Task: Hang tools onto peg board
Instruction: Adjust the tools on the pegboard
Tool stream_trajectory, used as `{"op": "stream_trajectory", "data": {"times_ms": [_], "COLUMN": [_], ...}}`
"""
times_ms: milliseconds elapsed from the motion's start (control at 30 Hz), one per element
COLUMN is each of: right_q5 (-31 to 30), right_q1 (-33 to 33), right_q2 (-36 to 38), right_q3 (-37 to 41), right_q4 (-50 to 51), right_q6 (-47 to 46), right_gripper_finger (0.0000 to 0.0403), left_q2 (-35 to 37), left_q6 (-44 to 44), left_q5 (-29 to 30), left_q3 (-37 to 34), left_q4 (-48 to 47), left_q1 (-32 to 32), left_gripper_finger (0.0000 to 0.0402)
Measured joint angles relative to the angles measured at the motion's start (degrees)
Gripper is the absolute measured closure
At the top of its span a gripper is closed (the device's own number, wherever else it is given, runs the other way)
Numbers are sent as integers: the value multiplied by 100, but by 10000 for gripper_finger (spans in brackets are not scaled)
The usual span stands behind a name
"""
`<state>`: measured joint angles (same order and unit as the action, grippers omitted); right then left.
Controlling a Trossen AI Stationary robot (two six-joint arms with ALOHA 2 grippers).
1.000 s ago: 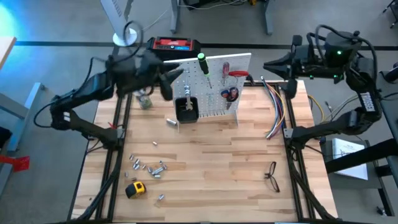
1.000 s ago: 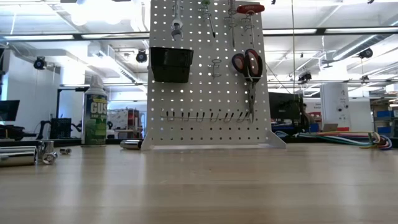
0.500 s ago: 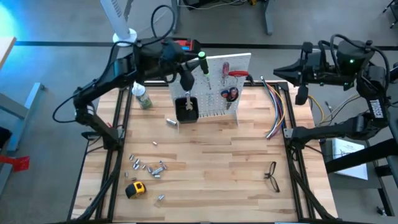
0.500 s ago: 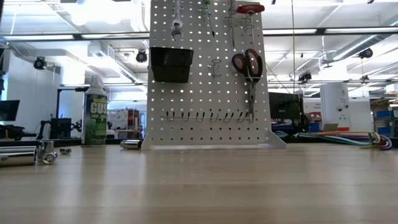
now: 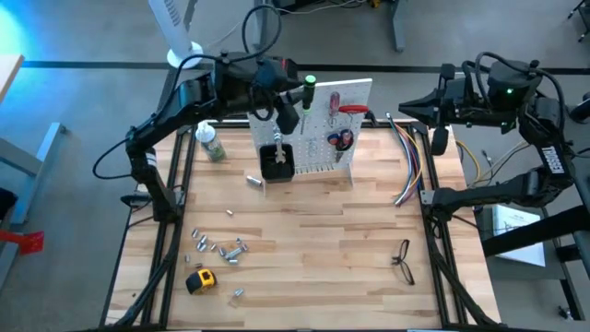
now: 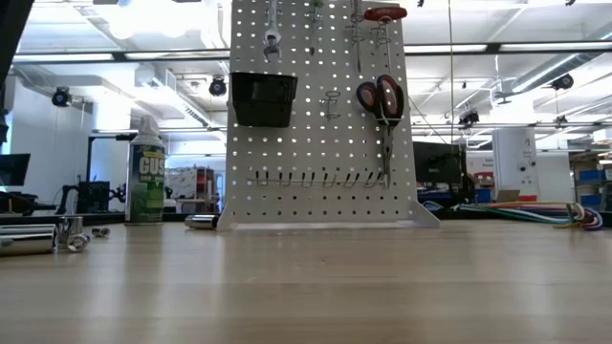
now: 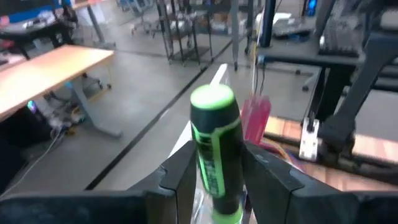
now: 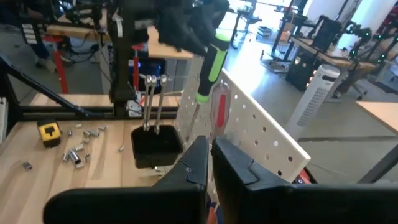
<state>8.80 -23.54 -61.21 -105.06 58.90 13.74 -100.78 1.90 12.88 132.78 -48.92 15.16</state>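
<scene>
Hanging of the green-handled screwdriver (image 5: 307, 90) on the peg board (image 5: 327, 129). The left gripper (image 5: 288, 100) stood at the board's upper edge, its fingers (image 7: 186, 171) pinched on either side of the green-and-black handle, the butt end pointing up; the arm reached in from the board's left side, raised well above the table (image 5: 304, 249). The shaft ran down along the board's front face, above the small black bin (image 5: 277, 161). Judged from this, the step in hand was seating the screwdriver in its holder near the board's top; the next move called for lowering the shaft straight, then releasing without tipping the panel. A red-handled screwdriver (image 5: 335, 98) and a pair of scissors (image 6: 381, 97) already hung on the board. The right gripper (image 5: 441, 140) waited to the board's right, beyond the table edge, its fingers (image 8: 198, 163) pressed together and empty. The tape measure (image 5: 200, 278) and glasses (image 5: 402, 260) lay on the table well in front of the board.
</scene>
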Motion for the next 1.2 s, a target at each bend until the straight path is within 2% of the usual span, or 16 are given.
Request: {"op": "stream_trajectory", "data": {"times_ms": [333, 567, 800, 900, 1200], "right_q5": [4, 64, 627, 638, 632], "right_q1": [2, 2, 2, 2, -220], "right_q2": [-18, -414, -1130, -1396, -1656], "right_q3": [51, 379, 468, 461, 450], "right_q4": [-263, -494, -870, -1157, -1764], "right_q6": [-153, -350, -240, -151, -157], "right_gripper_finger": [394, 394, 394, 394, 395], "left_q2": [421, 491, 460, 483, 536], "left_q6": [-110, -163, -332, -441, -739], "left_q5": [161, 230, 763, 813, 1975], "left_q3": [73, 73, 69, 67, 62], "left_q4": [-297, -617, -1261, -1517, -1955], "left_q1": [-194, -411, -755, -988, -1987], "left_gripper_finger": [287, 287, 287, 287, 287]}}
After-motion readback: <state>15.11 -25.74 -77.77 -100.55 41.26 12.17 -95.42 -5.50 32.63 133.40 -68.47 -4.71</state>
